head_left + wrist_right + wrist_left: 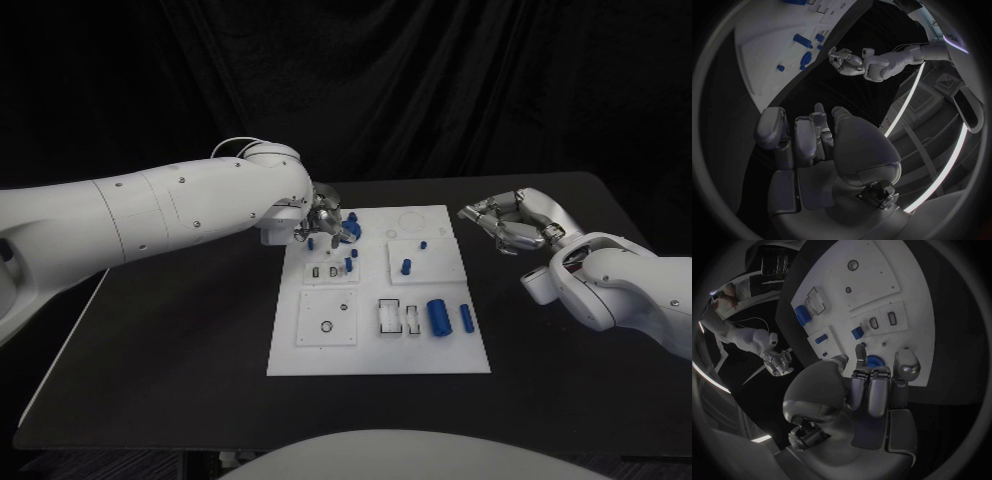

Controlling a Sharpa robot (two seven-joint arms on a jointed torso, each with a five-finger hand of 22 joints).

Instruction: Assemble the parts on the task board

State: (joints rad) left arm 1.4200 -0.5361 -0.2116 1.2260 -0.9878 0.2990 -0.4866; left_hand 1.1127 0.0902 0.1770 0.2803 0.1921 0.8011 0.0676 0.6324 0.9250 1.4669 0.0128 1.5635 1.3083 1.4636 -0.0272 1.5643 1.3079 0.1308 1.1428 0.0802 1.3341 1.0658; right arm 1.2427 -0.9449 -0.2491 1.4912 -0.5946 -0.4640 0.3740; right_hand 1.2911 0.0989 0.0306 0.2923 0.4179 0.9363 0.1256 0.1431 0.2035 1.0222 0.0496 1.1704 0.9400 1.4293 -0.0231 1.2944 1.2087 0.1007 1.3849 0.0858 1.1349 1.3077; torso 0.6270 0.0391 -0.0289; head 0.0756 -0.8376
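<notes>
- Nearest of all, my left hand (pixel 870 385) hangs over the far-left corner of the task board (pixel 379 358), fingers part open above the small blue parts (pixel 874 361); nothing is pinched yet.
- Moving right across the white plate: two grey inserts (pixel 335 271) sit in their recesses, a short blue peg (pixel 407 266) lies mid-board, and two larger blue cylinders (pixel 450 319) rest side by side near the front.
- My right hand (pixel 512 225) idles off the board's right edge, fingers loosely curled, holding nothing.
- I judge the step is reaching for a blue part; next I must lower my hand and close on it.
- Which socket it belongs to, I cannot tell.
</notes>
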